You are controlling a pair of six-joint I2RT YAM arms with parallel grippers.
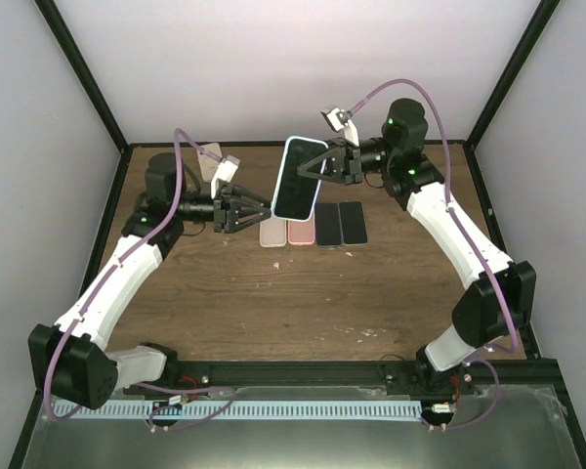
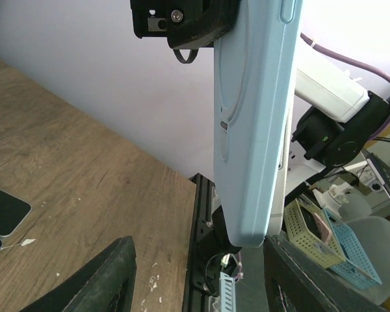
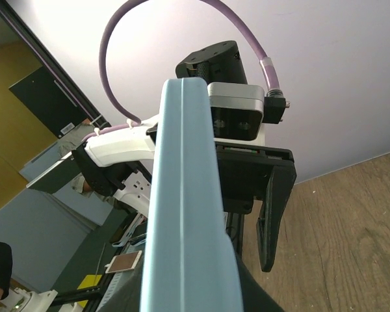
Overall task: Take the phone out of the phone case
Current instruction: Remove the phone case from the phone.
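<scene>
Currently the phone (image 1: 298, 181) sits in its phone case (image 2: 253, 130), held up in the air over the far middle of the table (image 1: 273, 303), well off the wood. In the top view the dark screen faces the camera, the pale blue case rim shows all round, and the long axis is tilted slightly from upright. The right gripper (image 1: 324, 166) is clamped on the cased phone from its right side, with the jaws closed onto the edge. The exact pad contact is hidden behind the case in the right wrist view, where the case fills the frame edge-on. The left gripper (image 1: 264, 209) comes in from the left at the phone's lower left corner with its jaws spread and nothing in them. In the left wrist view its fingers (image 2: 110, 279) stand wide apart at the bottom of the frame. The lower end of the case hangs just above the gap, closer to the right-hand finger, and I can't tell whether it touches. On the table below the phone is a row of four flat pieces, two pale slabs (image 1: 272, 233) on the left and two dark slabs (image 1: 352, 223) on the right. They lie side by side, and I can't tell whether they are phones or cases. Across from the right wrist view, the left arm's wrist camera (image 3: 237, 114) is just behind the case.
</scene>
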